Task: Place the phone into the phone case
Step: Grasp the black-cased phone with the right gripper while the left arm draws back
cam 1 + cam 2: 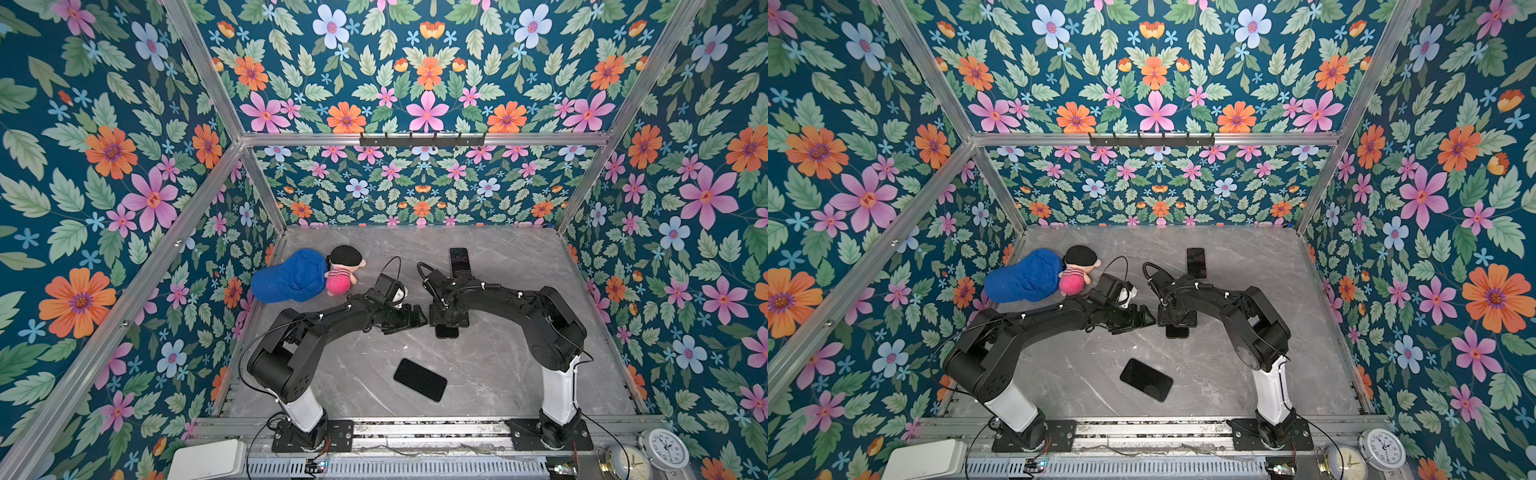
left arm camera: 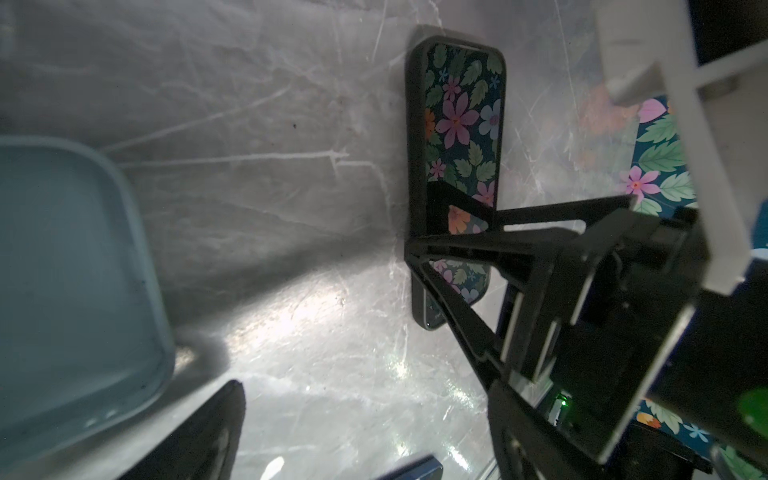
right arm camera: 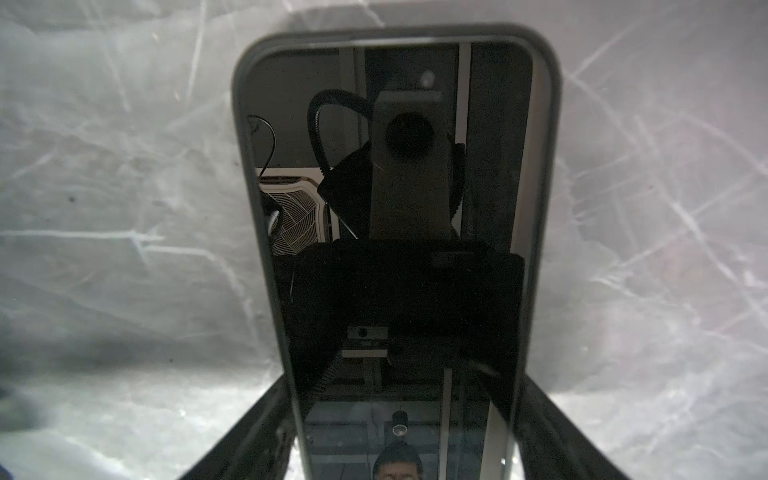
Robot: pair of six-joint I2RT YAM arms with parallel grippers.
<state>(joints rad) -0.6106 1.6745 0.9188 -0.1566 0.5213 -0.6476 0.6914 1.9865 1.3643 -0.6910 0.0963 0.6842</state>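
A phone (image 3: 399, 208) lies screen up on the marble table, framed by the dark grey rim of the phone case (image 3: 243, 166). In the left wrist view its glass (image 2: 461, 124) mirrors the flowered wall, and a dark corner (image 2: 428, 316) sticks out past its near end. My right gripper (image 3: 403, 374) points straight down over that end, its fingers (image 2: 419, 257) against both long edges. In both top views only the end (image 1: 446, 332) shows under the right gripper (image 1: 446, 326). My left gripper (image 1: 409, 318) hovers open and empty just left of it.
A second glossy phone (image 1: 459, 261) lies farther back, partly under the right arm. A flat black slab (image 1: 419, 379), phone or case, lies toward the front. A blue cap (image 1: 291, 276) and a doll (image 1: 343, 270) sit at the back left. Clocks (image 1: 663, 451) stand outside the front rail.
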